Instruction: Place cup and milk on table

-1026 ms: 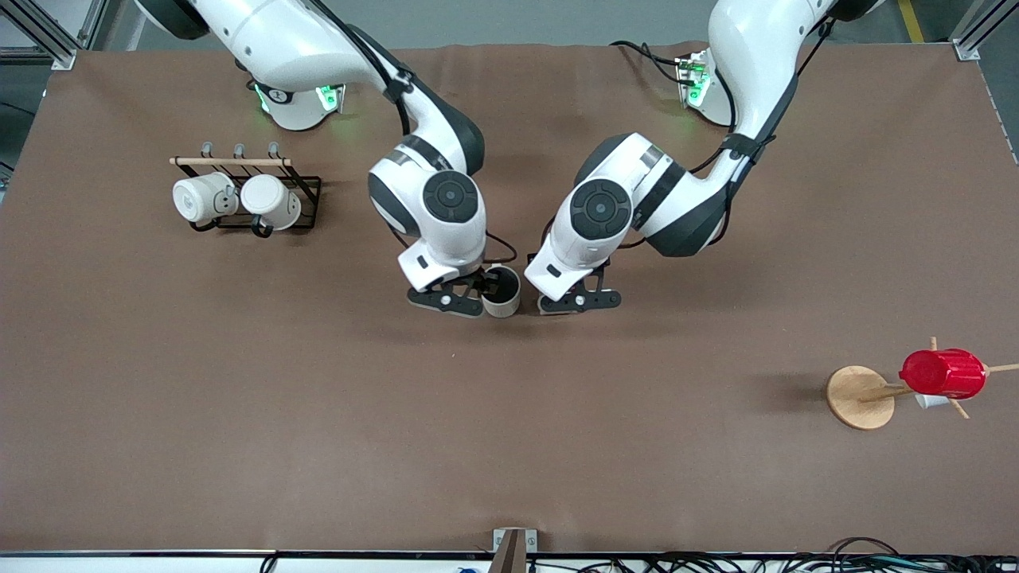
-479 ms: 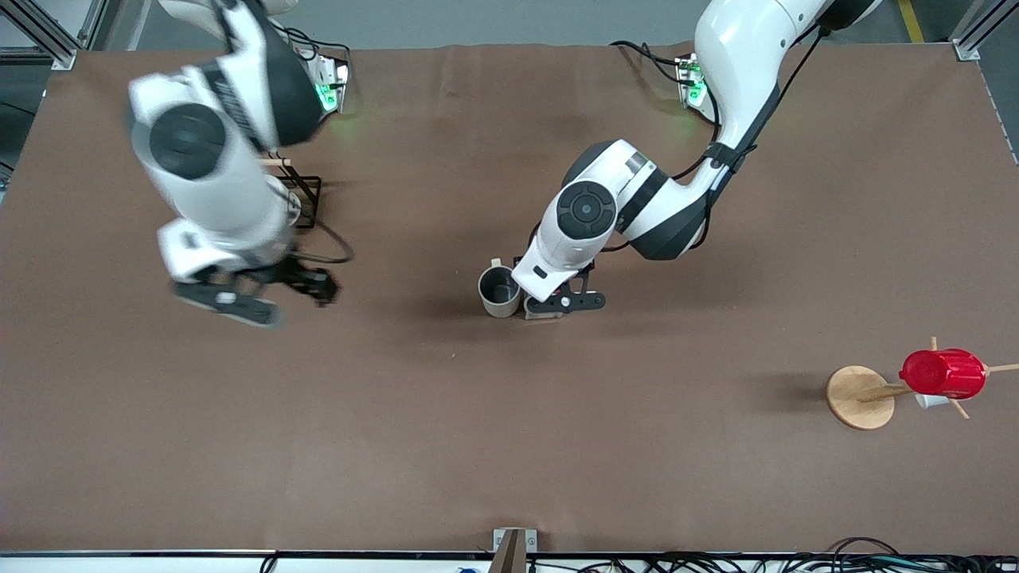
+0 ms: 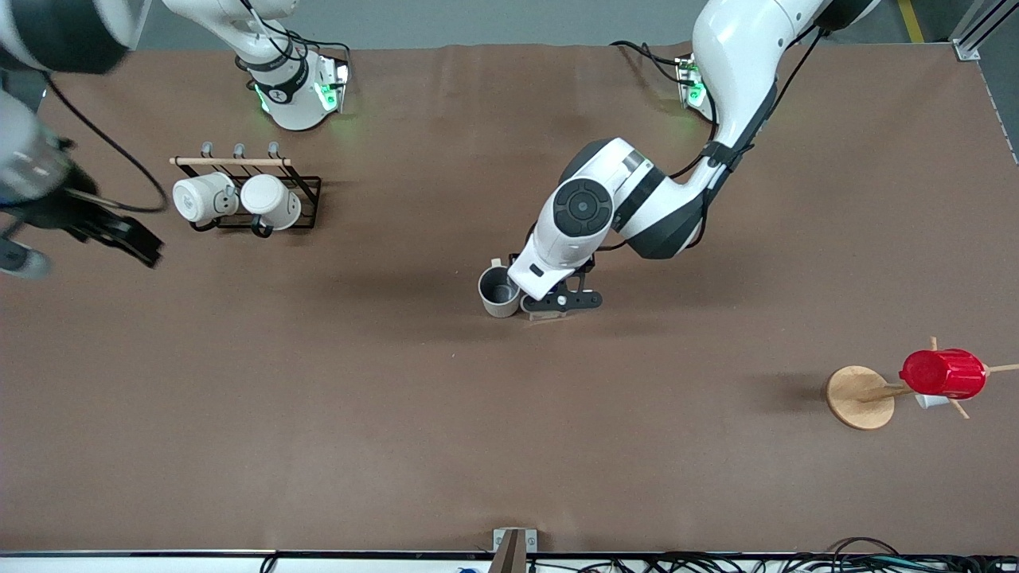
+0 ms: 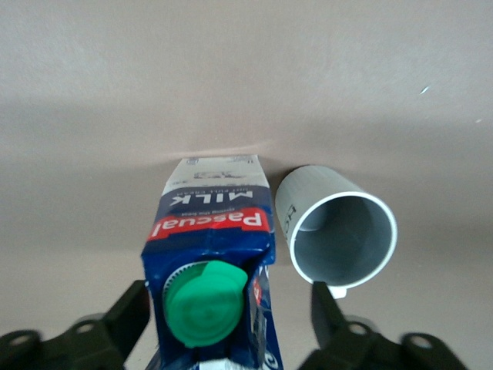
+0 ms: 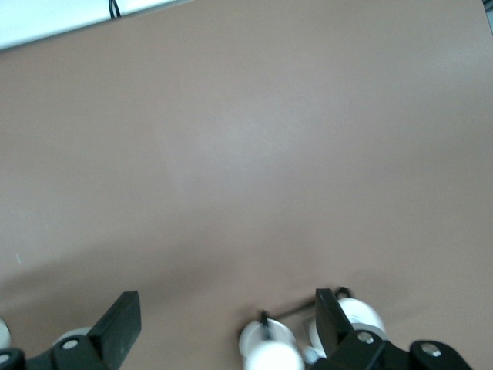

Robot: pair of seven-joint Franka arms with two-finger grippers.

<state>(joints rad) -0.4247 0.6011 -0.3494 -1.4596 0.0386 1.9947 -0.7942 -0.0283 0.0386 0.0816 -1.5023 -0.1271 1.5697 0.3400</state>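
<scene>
The left gripper [image 4: 231, 331] stands spread around the milk [image 4: 212, 262], its fingers [image 4: 127, 312] apart from the carton's sides, so it grips nothing — the carton rests upright on the table [image 3: 509, 414] near the middle, just beside the cup [image 3: 499, 291]. The risk I judge greatest: a finger catching the carton or the cup's rim as the arm lifts away and tipping one of them, since they stand so close. The right gripper [image 5: 227, 324] hangs open and empty, seemingly over the right arm's end of the table near the mug rack [image 3: 247, 199]. The carton's red label reads "Pascual", with "MILK" below it.
</scene>
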